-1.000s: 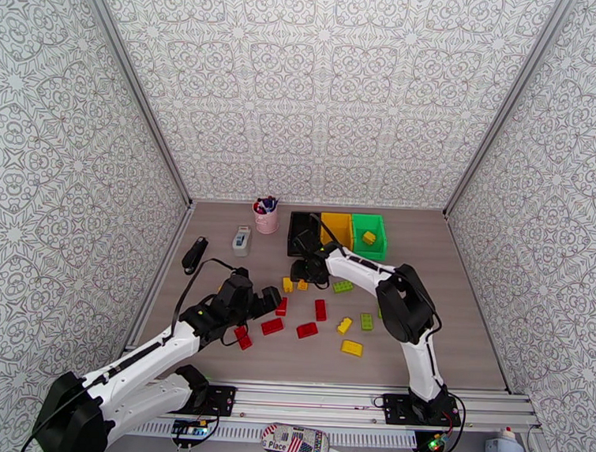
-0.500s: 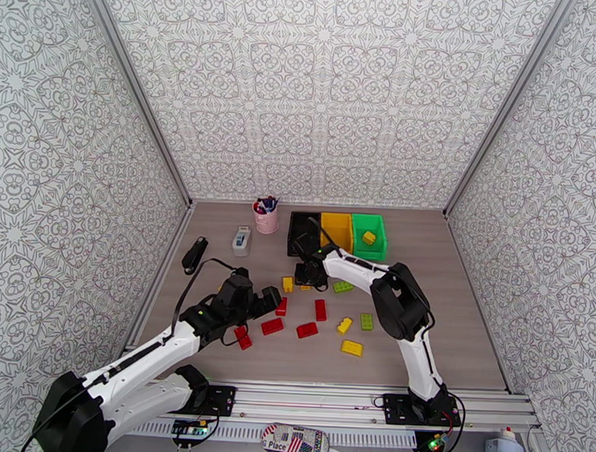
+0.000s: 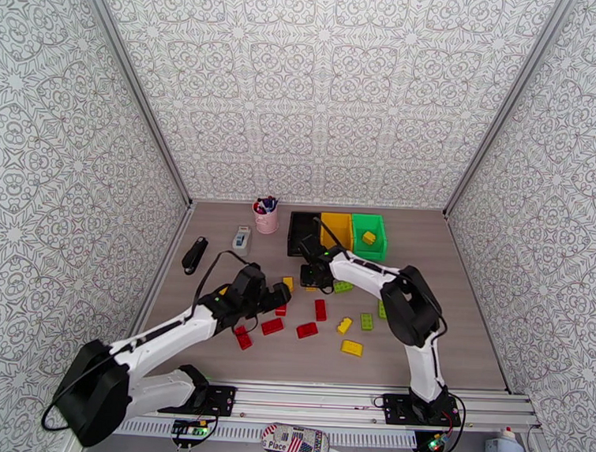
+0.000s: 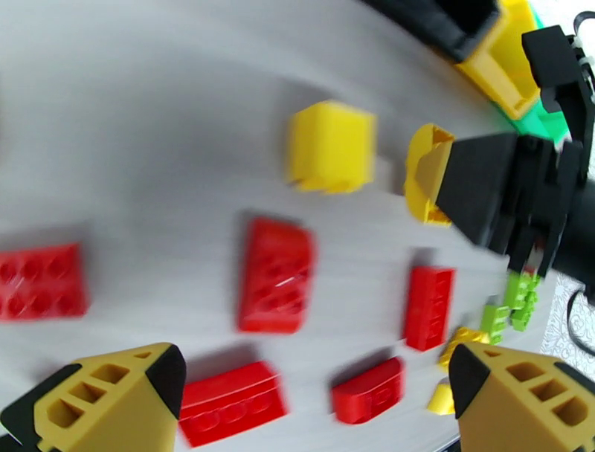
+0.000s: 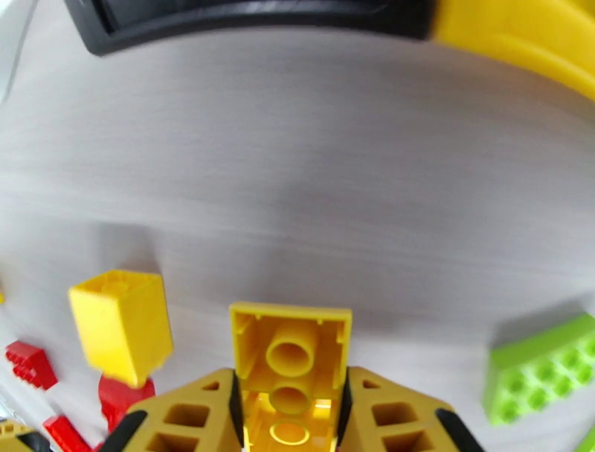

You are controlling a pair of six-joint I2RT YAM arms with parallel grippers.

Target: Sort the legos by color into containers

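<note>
Three patterned walls hem the counter (image 3: 467, 341). Along its left edge lie a black handheld device (image 3: 195, 255), a white-and-blue box (image 3: 241, 238) and a pink cup of pens (image 3: 265, 215), all apart from the scattered legos (image 3: 307, 330). The left fingers (image 3: 278, 293) are spread wide, low over the red bricks (image 3: 272, 326) in the middle of the counter, gripping none of them. Just to their right, the right fingers (image 3: 311, 277) are closed on a held yellow brick (image 5: 290, 357), its hollow underside facing the wrist camera. A square yellow brick (image 5: 123, 323) sits close on its left and a green brick (image 5: 543, 364) on its right. Bare counter runs from the last green pieces to the right wall, and a free strip separates the bricks from the near rail (image 3: 330, 398). Toward the back edge three bins stand touching in a row: black bin (image 3: 292, 234), yellow bin (image 3: 337, 217), green bin (image 3: 383, 238). A stray yellow brick (image 3: 368, 238) lies in the green bin. The right arm crosses the black bin, so I cannot tell what it holds.
</note>
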